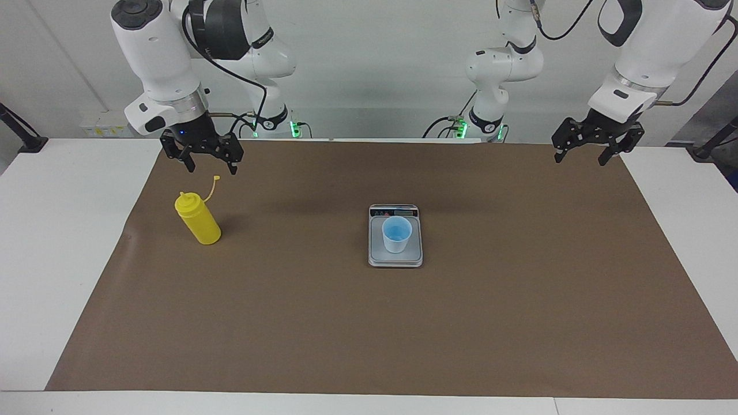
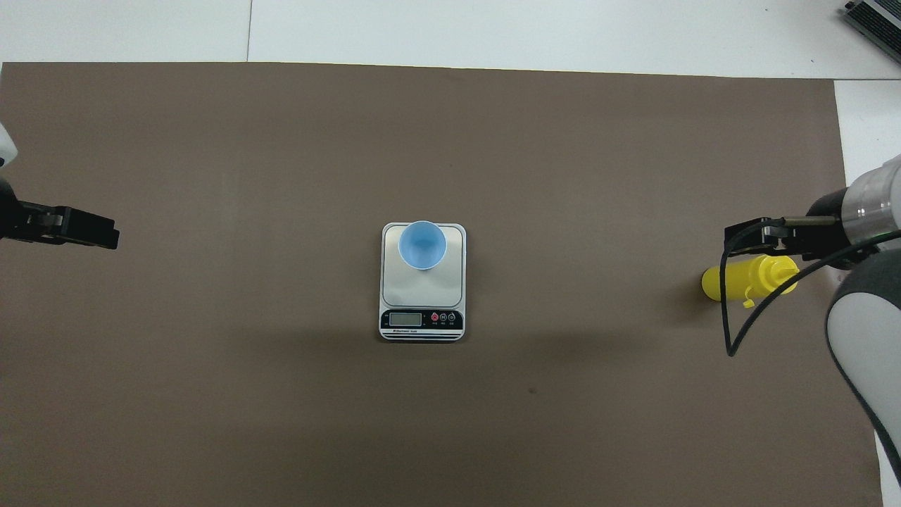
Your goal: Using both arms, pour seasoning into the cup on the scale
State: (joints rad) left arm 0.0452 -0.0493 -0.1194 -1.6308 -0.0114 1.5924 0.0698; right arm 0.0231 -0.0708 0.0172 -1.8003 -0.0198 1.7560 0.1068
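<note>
one yellow plastic squeeze bottle (image 1: 198,219) upright below right gripper (image 1: 211,165), jaws released. one light blue plastic cup (image 1: 396,234) on one silver-grey scale (image 1: 375,257). left gripper (image 1: 579,155) released, waits.

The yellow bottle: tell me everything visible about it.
The bottle is yellow, looks like soft plastic, with a ribbed nozzle top and a small cap hanging open on a thin tether. It stands upright on the brown mat toward the right arm's end of the table, well apart from the scale. The right pincer is open above it; nothing touches the bottle but the mat.
</note>
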